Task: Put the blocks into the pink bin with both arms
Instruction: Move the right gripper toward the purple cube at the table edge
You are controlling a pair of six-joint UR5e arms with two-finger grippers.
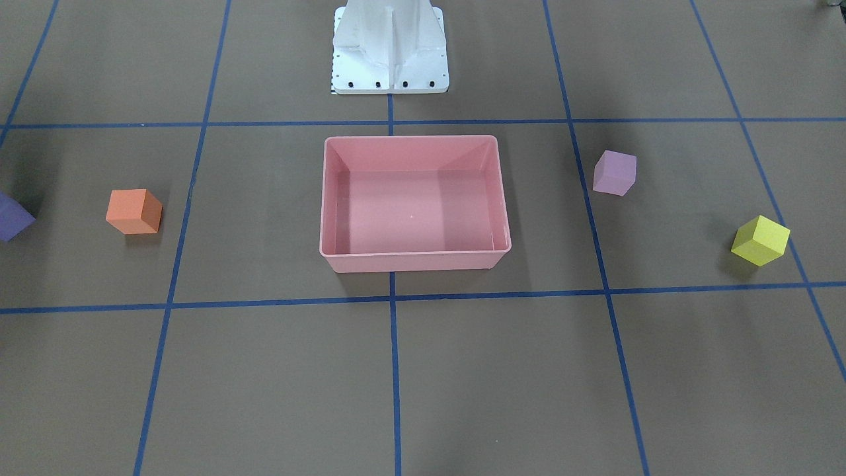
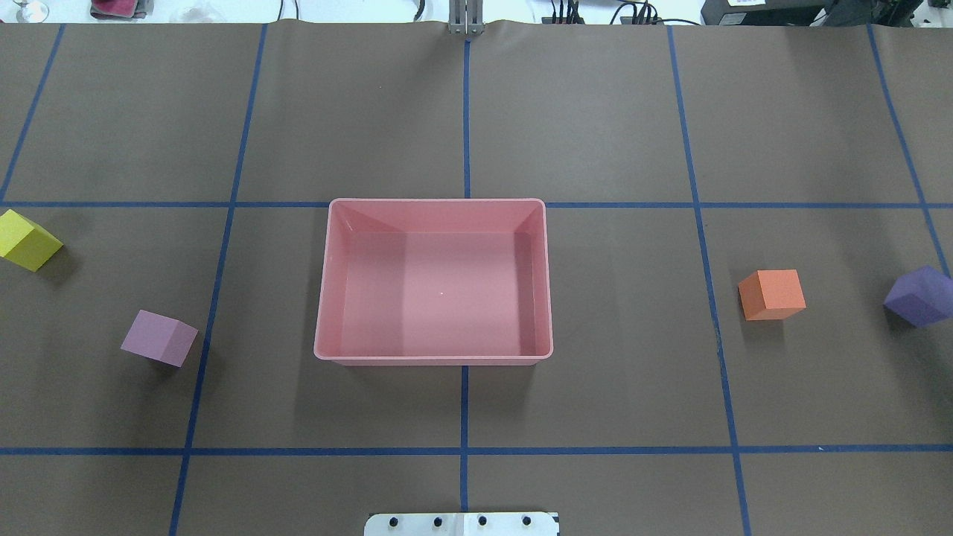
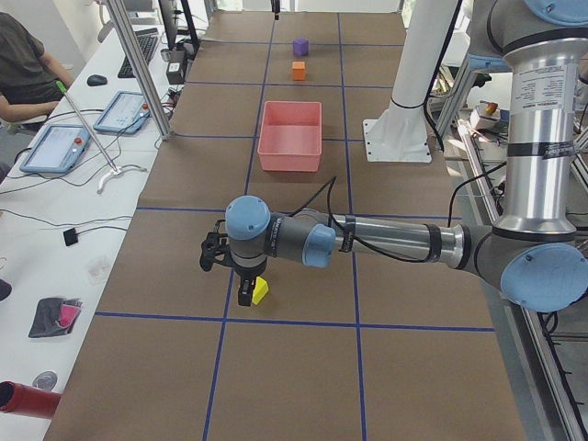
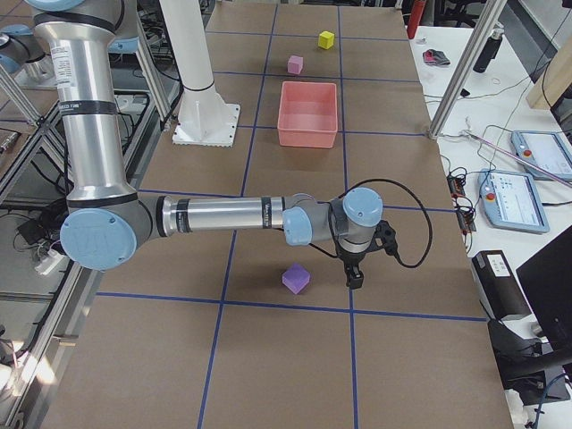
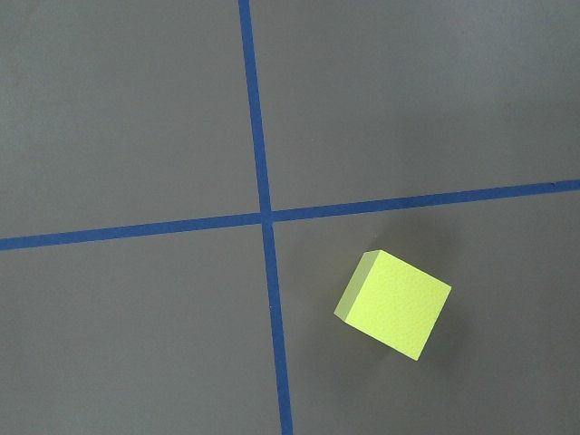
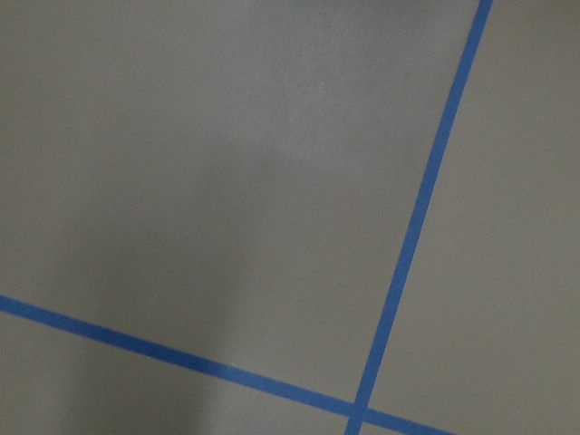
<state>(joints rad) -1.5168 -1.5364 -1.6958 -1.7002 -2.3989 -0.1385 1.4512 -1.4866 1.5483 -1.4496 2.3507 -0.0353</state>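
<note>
The pink bin (image 2: 435, 202) stands empty at the table's middle. The orange block (image 2: 772, 295) and the dark purple block (image 2: 920, 296) lie to its right, the pale lilac block (image 2: 159, 338) and the yellow block (image 2: 27, 240) to its left. In the exterior left view, my left gripper (image 3: 246, 296) hangs high above the table near the yellow block (image 3: 261, 290); I cannot tell if it is open. The left wrist view shows the yellow block (image 5: 393, 304) and no fingers. In the exterior right view, my right gripper (image 4: 355, 279) hangs beside the dark purple block (image 4: 296, 279), apart from it; I cannot tell its state.
The white arm base (image 2: 461, 525) stands behind the bin. Blue tape lines grid the brown table. Tablets (image 3: 55, 147) and an operator (image 3: 28, 69) are on a side bench across from the robot. Metal frame posts (image 4: 465, 67) stand at that table edge.
</note>
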